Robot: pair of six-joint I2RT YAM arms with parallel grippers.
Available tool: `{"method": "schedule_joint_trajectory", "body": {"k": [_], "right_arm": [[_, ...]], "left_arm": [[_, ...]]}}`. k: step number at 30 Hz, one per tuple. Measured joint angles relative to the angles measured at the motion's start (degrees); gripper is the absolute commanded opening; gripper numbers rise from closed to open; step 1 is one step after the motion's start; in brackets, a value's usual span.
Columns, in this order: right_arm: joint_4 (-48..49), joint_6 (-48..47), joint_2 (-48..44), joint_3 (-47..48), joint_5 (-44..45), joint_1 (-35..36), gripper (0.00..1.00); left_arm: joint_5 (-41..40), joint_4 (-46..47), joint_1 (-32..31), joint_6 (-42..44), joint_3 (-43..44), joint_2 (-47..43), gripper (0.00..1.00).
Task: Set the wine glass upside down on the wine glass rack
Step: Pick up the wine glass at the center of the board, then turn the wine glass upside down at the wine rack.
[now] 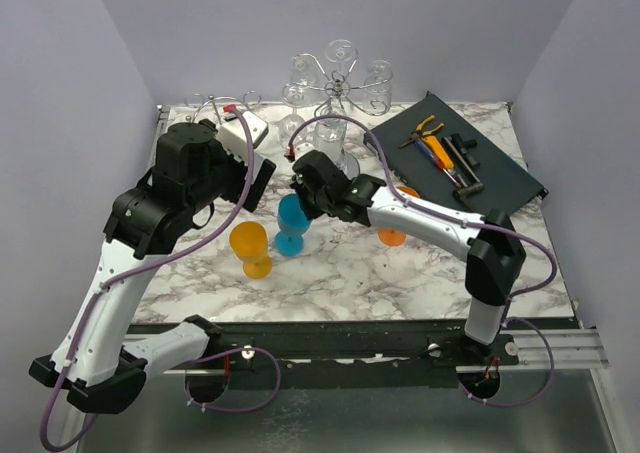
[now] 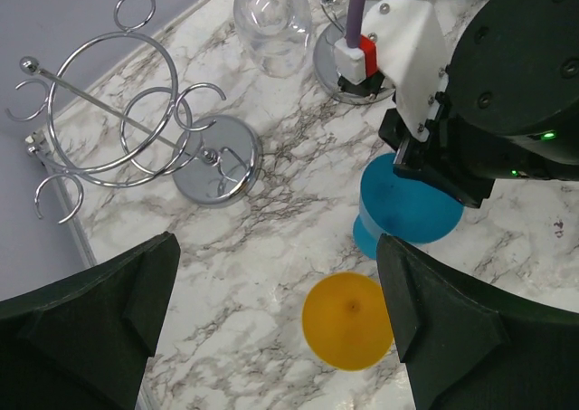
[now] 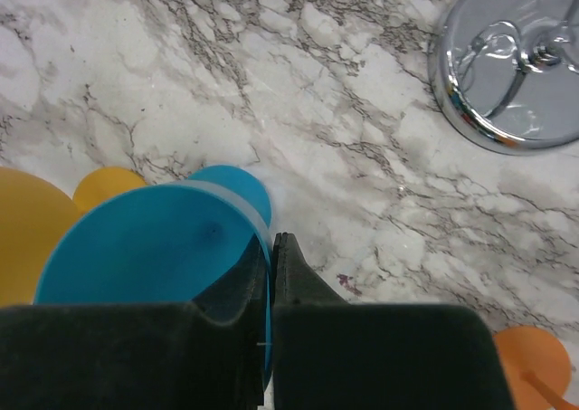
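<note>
Right claw (image 3: 271, 247) is pinched together on the blue glass (image 3: 154, 247) rim, mid-table. Left claw (image 2: 276, 279) hangs apart. Lifting straight, then inverting slowly toward the rack (image 2: 215, 161) at 11 o'clock, should prevent the thin rim slipping.

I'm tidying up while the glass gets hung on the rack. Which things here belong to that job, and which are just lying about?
Job: blue glass, gripped at its rim by the right gripper; empty rack; perhaps the second rack, hung with clear glasses.
Lying about, for now: yellow glass; orange glass; tray; tools.
</note>
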Motion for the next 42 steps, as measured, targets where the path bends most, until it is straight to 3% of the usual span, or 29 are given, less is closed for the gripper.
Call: {"method": "schedule_joint_trajectory", "body": {"k": [5, 12, 16, 27, 34, 38, 42], "right_arm": [[-1.5, -1.0, -8.5, -2.5, 2.4, 0.0, 0.01], [0.4, -2.6, -31.5, -7.6, 4.3, 0.0, 0.01], [3.6, -3.2, -40.1, -7.9, 5.5, 0.0, 0.01], [11.2, -3.6, -43.5, -14.0, 4.8, 0.0, 0.01], [16.5, -3.4, -46.6, -18.3, 2.4, 0.0, 0.01], [19.5, -3.4, -48.1, -19.8, 0.9, 0.0, 0.01], [22.5, -3.4, -48.5, -21.5, -0.9, 0.0, 0.19]], "left_arm": [[1.8, 0.0, 0.0, -0.7, 0.1, 1.0, 0.99], [7.6, 0.2, 0.0, -5.3, 1.2, 2.3, 0.99], [14.1, 0.5, 0.0, -8.7, 1.2, 2.4, 0.99], [26.0, 1.4, 0.0, -14.5, 1.4, 6.4, 0.96], [27.7, 2.3, 0.0, -14.5, 1.4, 7.3, 0.71], [28.3, 2.9, 0.0, -14.1, 1.4, 7.3, 0.4], [29.0, 3.1, 0.3, -12.7, 1.4, 7.3, 0.11]]}}
